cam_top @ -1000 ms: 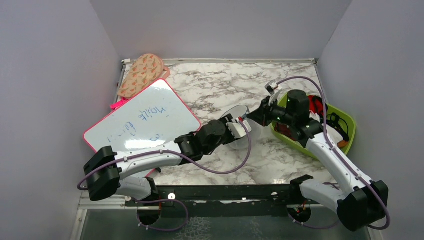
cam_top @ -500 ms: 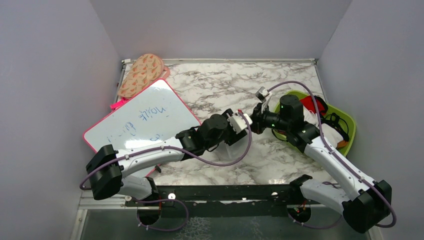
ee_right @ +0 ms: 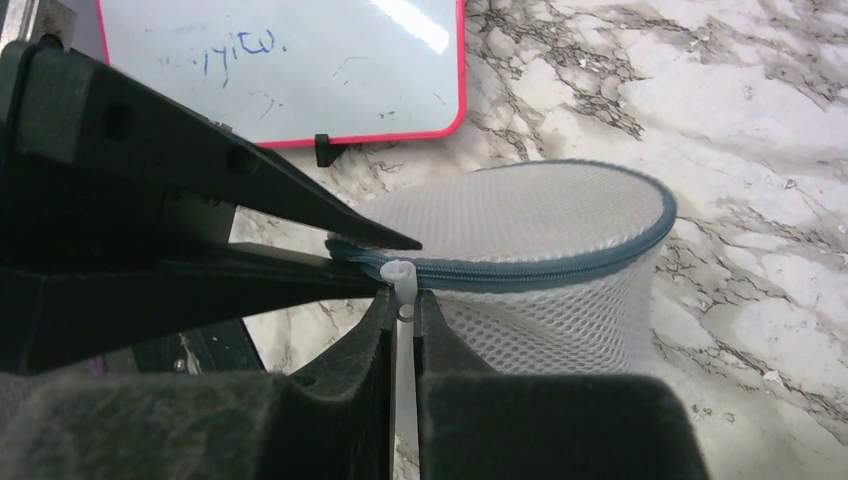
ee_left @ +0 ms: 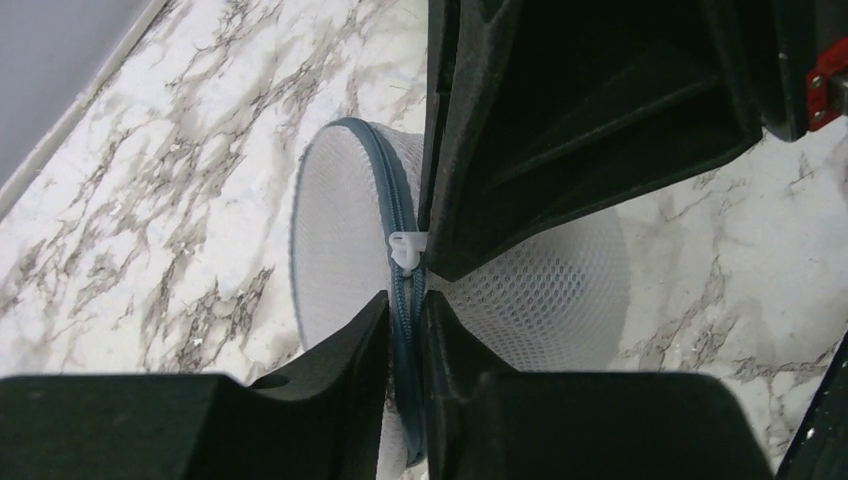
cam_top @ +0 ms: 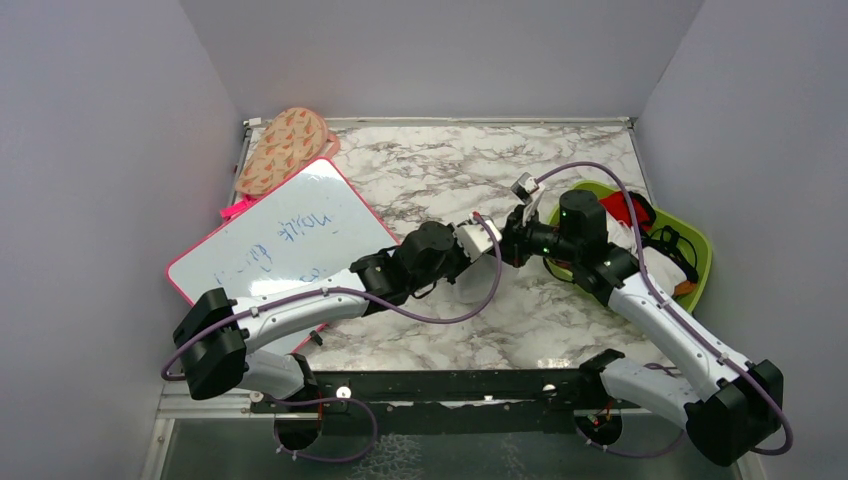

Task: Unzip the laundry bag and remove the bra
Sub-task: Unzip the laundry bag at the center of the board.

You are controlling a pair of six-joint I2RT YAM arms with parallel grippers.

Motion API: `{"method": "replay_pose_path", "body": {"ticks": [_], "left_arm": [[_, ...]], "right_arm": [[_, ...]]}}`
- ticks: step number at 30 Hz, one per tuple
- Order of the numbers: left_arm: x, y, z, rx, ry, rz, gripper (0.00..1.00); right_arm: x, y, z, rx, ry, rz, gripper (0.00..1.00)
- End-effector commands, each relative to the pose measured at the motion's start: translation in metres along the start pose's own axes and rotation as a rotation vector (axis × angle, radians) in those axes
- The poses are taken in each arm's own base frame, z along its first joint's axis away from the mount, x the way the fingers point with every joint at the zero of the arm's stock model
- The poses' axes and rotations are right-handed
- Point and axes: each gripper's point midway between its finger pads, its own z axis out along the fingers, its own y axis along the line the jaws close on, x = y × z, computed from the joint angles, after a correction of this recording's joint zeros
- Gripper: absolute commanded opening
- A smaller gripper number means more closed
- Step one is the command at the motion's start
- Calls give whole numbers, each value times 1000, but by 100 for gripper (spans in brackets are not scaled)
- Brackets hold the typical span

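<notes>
Marble table (cam_top: 430, 165) from above: your left gripper (cam_top: 487, 238) and right gripper (cam_top: 508, 246) meet tip to tip mid-table, between the whiteboard (cam_top: 285, 240) and the green tray (cam_top: 700, 262); on the left wrist, your left fingers are pinched together on the zipper seam of the mesh bag (ee_left: 335, 235), which stands on the marble; on the right wrist, your right fingers are clamped on the white pull (ee_right: 400, 272), with the zipper teeth to its right meshed.
</notes>
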Motion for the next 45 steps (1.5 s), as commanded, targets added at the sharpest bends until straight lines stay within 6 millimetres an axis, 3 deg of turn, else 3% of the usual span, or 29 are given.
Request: {"method": "replay_pose_path", "body": {"ticks": [1, 4, 11, 20, 24, 29, 32, 36, 42, 45], "left_arm": [[-12, 1, -3, 17, -31, 19, 6], [-11, 3, -3, 6, -27, 35, 0], [-8, 7, -6, -8, -23, 83, 0], [-8, 10, -10, -20, -41, 107, 0], [-5, 6, -6, -10, -22, 100, 0], [1, 2, 2, 7, 23, 91, 0], [1, -5, 3, 48, 32, 94, 18], [-3, -12, 1, 85, 6, 88, 33], [-16, -13, -8, 93, -51, 49, 47], [-20, -9, -10, 74, -71, 14, 49]], "right_arm": [[-12, -4, -4, 47, -36, -24, 1], [-13, -13, -5, 106, -45, 0, 1], [-19, -40, -13, 272, -39, 26, 1], [-2, -82, -24, 360, -19, 157, 1], [-9, -76, -21, 299, -43, 150, 1], [-19, -44, -20, 132, -59, 44, 1], [-14, -37, -19, 109, -49, 22, 1], [-11, -23, -13, 65, -34, -1, 1], [-10, -15, -10, 43, -26, -17, 1], [-7, -9, -6, 27, -15, -29, 1]]}}
